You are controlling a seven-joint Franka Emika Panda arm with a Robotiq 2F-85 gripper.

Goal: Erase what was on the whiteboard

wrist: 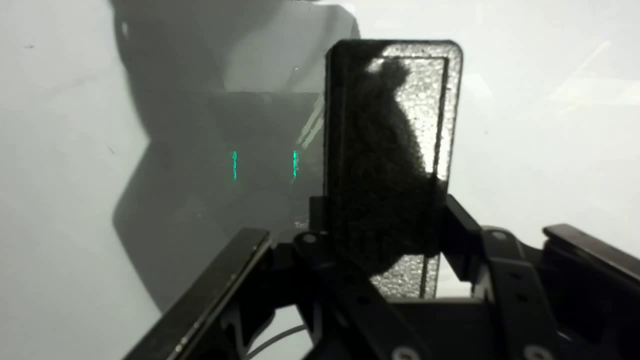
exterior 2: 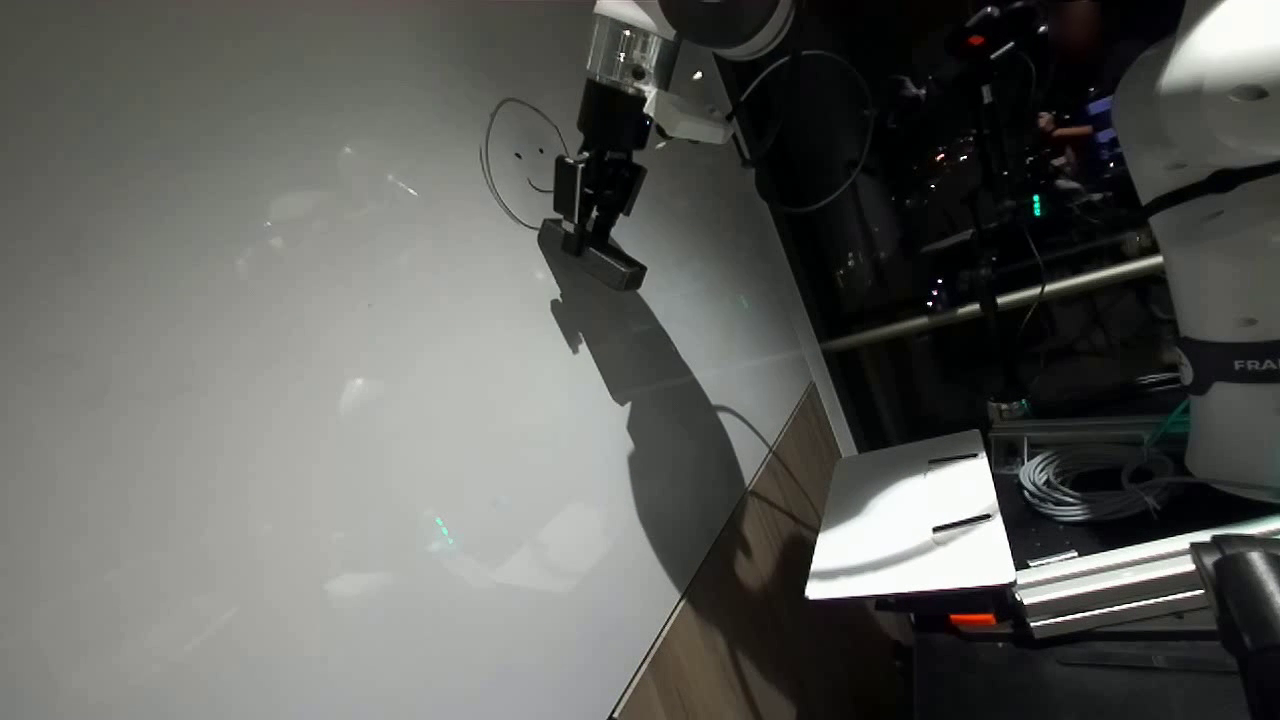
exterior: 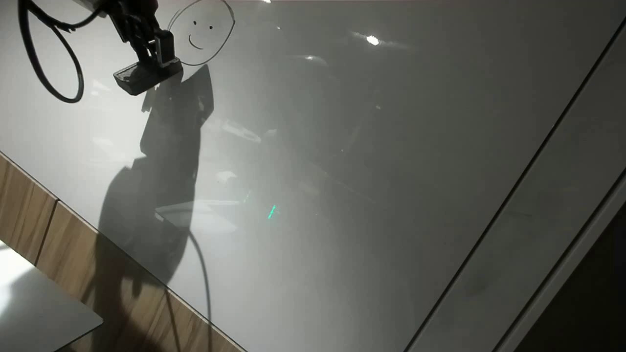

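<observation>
Wrist view: a dark, rectangular, pebble-textured eraser block (wrist: 382, 165) is gripped by the black two-fingered end effector (wrist: 387, 227), whose fingers (wrist: 464, 245) are pressed in against its long sides.
Eraser block's place: in both exterior views it is held close to the very large, glossy, pale-grey flat whiteboard (exterior: 391, 146), one end just beside the outline of the dark-lined, round smiling face (exterior: 203, 34) drawn there; whether the surface is touched cannot be told.
Eraser block's handling: low weight and a stiff back are expected; the wiping side is presumably turned away from the wrist camera, so its softness can only be assumed.
Eraser block's hold: the long sides near mid-length are judged best, so that twisting is resisted during a wipe; in the wrist view the grip appears nearer one end, though this may be foreshortening.
Whiteboard's handling: it is judged rigid and slick; no hold on it is called for, only light, even pressure, since the block could be pivoted by a hard push.
Pose: in an exterior view the column of the white jointed robot arm (exterior 2: 1235, 280) is seen at the right edge, while its silver-and-black end section (exterior 2: 620, 75) is hung near the top, slightly tilted, with the fingers aimed down the frame.
</observation>
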